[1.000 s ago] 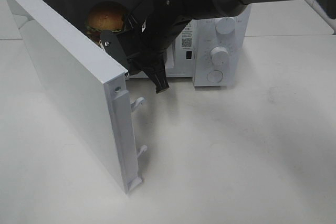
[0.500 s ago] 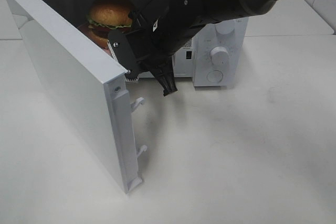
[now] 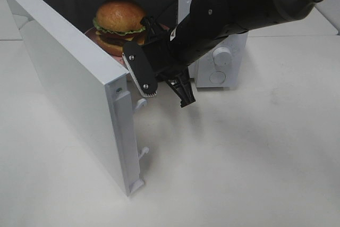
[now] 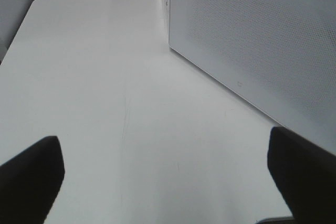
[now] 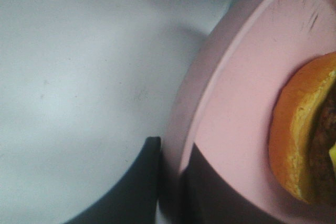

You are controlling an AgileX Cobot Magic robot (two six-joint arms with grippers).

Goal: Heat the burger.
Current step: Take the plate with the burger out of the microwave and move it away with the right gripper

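Note:
The burger (image 3: 119, 17), with a golden bun, green lettuce and a dark patty, sits on a pink plate (image 3: 101, 38) inside the open white microwave (image 3: 223, 57). My right gripper (image 3: 167, 97) hangs at the front of the microwave's opening, just right of the plate, with its jaws closed on the plate's rim. In the right wrist view the plate's rim (image 5: 220, 103) lies close between the dark fingers (image 5: 134, 182) of my right gripper (image 5: 168, 192), and the burger's edge (image 5: 302, 140) shows. My left gripper (image 4: 168, 177) is open and empty over bare table, out of the exterior view.
The microwave door (image 3: 69, 83) stands swung wide open towards the front left, its latch hooks (image 3: 139, 102) close to my right gripper. The control knobs (image 3: 221, 56) are on the microwave's right panel. A perforated white wall (image 4: 262, 40) stands beside my left gripper.
My right arm has drawn back out of the microwave's opening, to the right and towards the front. The burger, half hidden before, now shows whole.

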